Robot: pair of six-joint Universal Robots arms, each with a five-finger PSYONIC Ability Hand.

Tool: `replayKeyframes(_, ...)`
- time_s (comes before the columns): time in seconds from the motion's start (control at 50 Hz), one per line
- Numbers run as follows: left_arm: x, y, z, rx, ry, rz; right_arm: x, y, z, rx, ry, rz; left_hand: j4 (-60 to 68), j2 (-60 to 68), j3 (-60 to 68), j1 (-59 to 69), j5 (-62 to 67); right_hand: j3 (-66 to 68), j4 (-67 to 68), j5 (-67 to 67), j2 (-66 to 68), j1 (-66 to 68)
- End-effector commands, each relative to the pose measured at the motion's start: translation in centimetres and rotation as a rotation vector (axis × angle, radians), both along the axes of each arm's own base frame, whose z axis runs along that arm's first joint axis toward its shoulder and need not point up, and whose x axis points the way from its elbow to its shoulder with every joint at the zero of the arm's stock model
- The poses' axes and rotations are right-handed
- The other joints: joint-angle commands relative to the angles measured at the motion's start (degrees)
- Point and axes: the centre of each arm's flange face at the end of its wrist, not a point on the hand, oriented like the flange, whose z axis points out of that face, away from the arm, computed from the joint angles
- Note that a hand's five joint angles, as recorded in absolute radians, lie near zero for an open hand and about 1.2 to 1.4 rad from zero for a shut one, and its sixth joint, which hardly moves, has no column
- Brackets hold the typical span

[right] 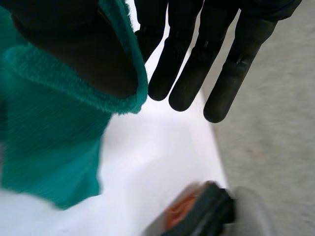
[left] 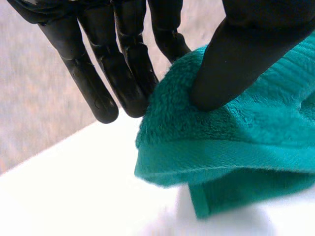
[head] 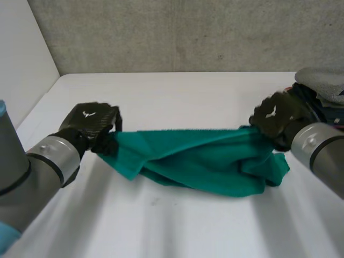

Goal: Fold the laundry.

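Observation:
A teal towel hangs stretched between my two hands just above the white table, its middle sagging in folds. My left hand grips the towel's left corner; in the left wrist view the thumb presses the terry cloth against the fingers. My right hand grips the right corner; in the right wrist view the thumb pinches the towel's edge against the fingers.
A pile of other laundry, grey and dark pieces, lies at the table's right edge behind my right hand, also seen as a dark and orange heap. A concrete wall stands behind the table.

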Motion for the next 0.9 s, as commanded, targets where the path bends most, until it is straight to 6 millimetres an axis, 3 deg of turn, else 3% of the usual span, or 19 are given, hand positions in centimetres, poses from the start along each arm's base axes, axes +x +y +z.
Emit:
replayKeyframes(0.02,-0.8,-5.0,-2.8,-0.011,0.000,0.027,1.9,-2.5,-2.1,0.018,0.028,0.004,11.4,11.5,11.7,13.9,14.4,11.6,11.2,11.3,12.3,15.8)
replayKeyframes(0.1,-2.9,-8.5,0.7,-0.213,0.079,0.012,3.9,-6.5,1.3,-0.184,-0.118,-0.066,11.4,11.5,11.7,13.9,14.4,11.6,11.2,11.3,12.3,15.8)
replayKeyframes(0.16,-4.0,-10.9,5.9,-0.453,0.192,0.011,5.2,-9.1,5.9,-0.424,-0.293,-0.079,11.4,11.5,11.7,13.9,14.4,11.6,11.2,11.3,12.3,15.8)
replayKeyframes(0.18,-4.5,-11.5,8.4,-0.579,0.247,0.007,5.4,-9.5,7.1,-0.482,-0.334,-0.076,11.4,11.5,11.7,13.9,14.4,11.6,11.2,11.3,12.3,15.8)
replayKeyframes(0.22,-4.8,-11.8,10.7,-0.706,0.300,0.004,5.7,-10.1,10.0,-0.653,-0.430,-0.066,11.4,11.5,11.7,13.9,14.4,11.6,11.2,11.3,12.3,15.8)
replayKeyframes(0.3,-5.1,-10.4,15.7,-0.957,0.417,0.000,5.5,-9.8,13.5,-0.863,-0.540,-0.053,11.4,11.5,11.7,13.9,14.4,11.6,11.2,11.3,12.3,15.8)
replayKeyframes(0.34,-4.4,-9.8,17.3,-1.016,0.447,0.027,5.2,-9.6,13.9,-0.907,-0.563,-0.055,11.4,11.5,11.7,13.9,14.4,11.6,11.2,11.3,12.3,15.8)
replayKeyframes(0.4,-4.0,-9.3,16.6,-0.981,0.435,0.042,5.3,-8.8,12.7,-0.885,-0.550,-0.038,11.4,11.5,11.7,13.9,14.4,11.6,11.2,11.3,12.3,15.8)
replayKeyframes(0.46,-4.1,-9.0,13.5,-0.870,0.386,0.038,5.1,-7.9,10.1,-0.799,-0.504,-0.021,11.4,11.5,11.7,13.9,14.4,11.6,11.2,11.3,12.3,15.8)
replayKeyframes(0.5,-3.9,-8.7,10.3,-0.766,0.336,0.037,4.9,-7.3,8.7,-0.743,-0.475,-0.022,11.4,11.5,11.7,13.9,14.4,11.6,11.2,11.3,12.3,15.8)
replayKeyframes(0.52,-3.8,-8.6,9.3,-0.735,0.321,0.038,4.6,-6.5,6.8,-0.664,-0.436,-0.021,11.4,11.5,11.7,13.9,14.4,11.6,11.2,11.3,12.3,15.8)
replayKeyframes(0.58,-3.4,-7.8,5.4,-0.617,0.268,0.038,4.1,-5.1,3.5,-0.528,-0.380,-0.020,11.4,11.5,11.7,13.9,14.4,11.6,11.2,11.3,12.3,15.8)
replayKeyframes(0.6,-3.3,-7.6,4.5,-0.591,0.254,0.037,3.8,-4.0,1.1,-0.429,-0.341,-0.015,11.4,11.5,11.7,13.9,14.4,11.6,11.2,11.3,12.3,15.8)
replayKeyframes(0.66,-2.8,-6.5,0.9,-0.492,0.203,0.033,3.7,-1.6,-2.4,-0.269,-0.295,-0.001,11.4,11.5,11.7,13.9,14.4,11.6,11.2,11.3,12.3,15.8)
replayKeyframes(0.68,-2.7,-6.2,0.2,-0.471,0.193,0.032,3.8,0.2,-4.2,-0.169,-0.277,0.014,11.4,11.5,11.7,13.9,14.4,11.6,11.2,11.3,12.3,15.8)
replayKeyframes(0.74,-2.2,-5.4,-1.9,-0.406,0.165,0.033,4.0,3.2,-6.7,0.021,-0.273,0.022,11.4,11.5,11.7,13.9,14.4,11.6,11.2,11.3,12.3,15.8)
replayKeyframes(0.82,-1.8,-4.6,-3.6,-0.350,0.140,0.036,3.8,4.5,-7.7,0.180,-0.308,-0.003,11.4,11.5,11.7,13.9,14.4,11.6,11.2,11.3,12.3,15.8)
replayKeyframes(0.88,-1.4,-4.3,-4.5,-0.311,0.121,0.042,4.1,4.6,-7.3,0.220,-0.341,0.006,11.4,11.5,11.7,13.9,14.4,11.6,11.2,11.3,12.3,15.8)
replayKeyframes(0.9,-1.4,-4.2,-4.6,-0.303,0.117,0.042,4.4,4.5,-6.9,0.240,-0.360,0.022,11.4,11.5,11.7,13.9,14.4,-0.5,-0.9,-0.8,0.2,3.7)
